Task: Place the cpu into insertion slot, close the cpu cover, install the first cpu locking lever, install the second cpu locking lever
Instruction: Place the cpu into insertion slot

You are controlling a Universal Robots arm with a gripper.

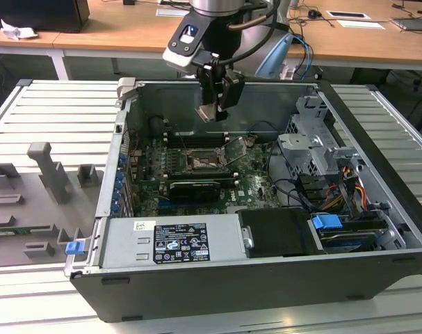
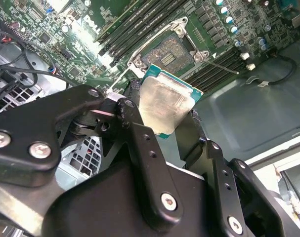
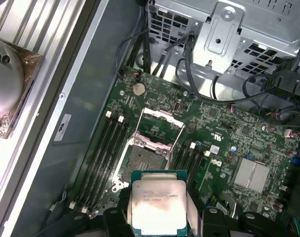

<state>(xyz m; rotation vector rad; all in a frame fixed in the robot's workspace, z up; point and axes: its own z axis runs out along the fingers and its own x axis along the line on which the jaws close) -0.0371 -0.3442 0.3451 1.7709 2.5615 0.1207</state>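
Observation:
My gripper [image 1: 212, 104] hangs above the motherboard inside the open computer case, shut on the cpu [image 1: 207, 111]. In both wrist views the cpu [image 2: 165, 104] [image 3: 157, 202] shows its pale silver face with a green edge, clamped between the black fingers [image 2: 140, 133]. The insertion slot [image 1: 200, 161] [image 3: 146, 160] [image 2: 172, 49] lies below it on the board, dark and bare, with a silver rim. The cpu cover [image 3: 162, 123] [image 1: 235, 149] stands swung up at the slot's right side in the exterior view. A thin wire locking lever [image 2: 221, 66] sticks out beside the slot.
Long black memory slots [image 3: 105, 158] flank the socket. A silver drive cage [image 1: 315, 146] with cables fills the case at the exterior view's right. The power supply [image 1: 172, 240] sits at the front. A grey fixture [image 1: 51, 174] rests on the ribbed table outside the case.

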